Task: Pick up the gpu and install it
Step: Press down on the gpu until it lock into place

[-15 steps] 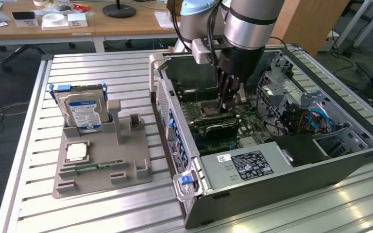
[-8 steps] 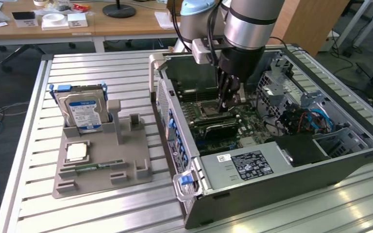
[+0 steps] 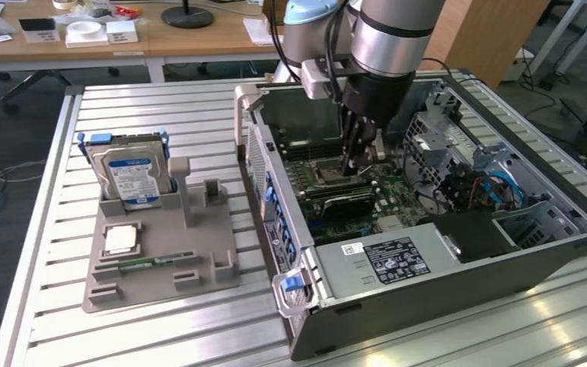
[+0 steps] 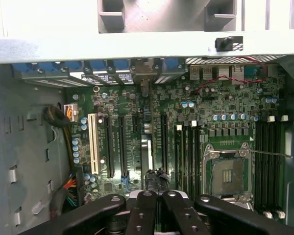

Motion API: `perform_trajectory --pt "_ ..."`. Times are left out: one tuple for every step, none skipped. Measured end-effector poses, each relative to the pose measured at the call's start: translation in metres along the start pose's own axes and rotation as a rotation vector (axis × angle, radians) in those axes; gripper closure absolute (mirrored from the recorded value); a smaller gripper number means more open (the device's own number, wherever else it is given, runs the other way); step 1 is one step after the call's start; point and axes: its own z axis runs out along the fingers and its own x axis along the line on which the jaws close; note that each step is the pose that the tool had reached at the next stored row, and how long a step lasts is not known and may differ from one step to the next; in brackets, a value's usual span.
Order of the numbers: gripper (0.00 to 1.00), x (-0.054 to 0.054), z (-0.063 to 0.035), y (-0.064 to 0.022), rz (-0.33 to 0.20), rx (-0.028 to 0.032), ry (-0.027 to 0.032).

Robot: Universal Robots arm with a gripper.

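The gpu [image 3: 342, 202] stands on edge on the motherboard inside the open computer case [image 3: 406, 256], its black face showing. In the wrist view the gpu [image 4: 146, 149] is a thin silvery edge running between the long black slots toward the case's rear wall. My gripper [image 3: 351, 167] hangs from the arm down into the case, over the board. Its black fingers [image 4: 137, 215] are pressed together, and the gripper [image 4: 155, 178] sits right over the near end of the card's top edge. I cannot tell whether it touches the card.
A grey holder [image 3: 207, 264] lies on the slatted table at the exterior view's left. It carries a silver hard drive [image 3: 131, 177] with a blue label, a CPU [image 3: 120, 239] and a RAM stick [image 3: 150, 263]. Drive cages and blue cables [image 3: 488, 187] crowd the case's far side.
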Motion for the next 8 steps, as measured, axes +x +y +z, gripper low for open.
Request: perform_trajectory --pt "0.89 -0.0015 0.0003 0.0001 0.0 0.0001 0.0" --pt "0.89 -0.003 0.0006 0.0002 0.0 0.0 0.0" --pt "0.89 -0.0042 0.0011 0.0002 0.0 0.0 0.0001" --pt "0.89 -0.0051 0.002 0.0003 0.0 0.0 0.0" --pt "0.89 -0.0057 0.0033 0.0004 0.0 0.0001 -0.0002" --pt "0.89 -0.0061 0.0051 0.0004 0.0 0.0001 -0.0002" --pt "0.89 -0.0064 0.0069 0.0004 0.0 0.0 -0.0001" --pt "0.89 -0.0065 0.0087 0.0005 0.0 0.0001 -0.0001"
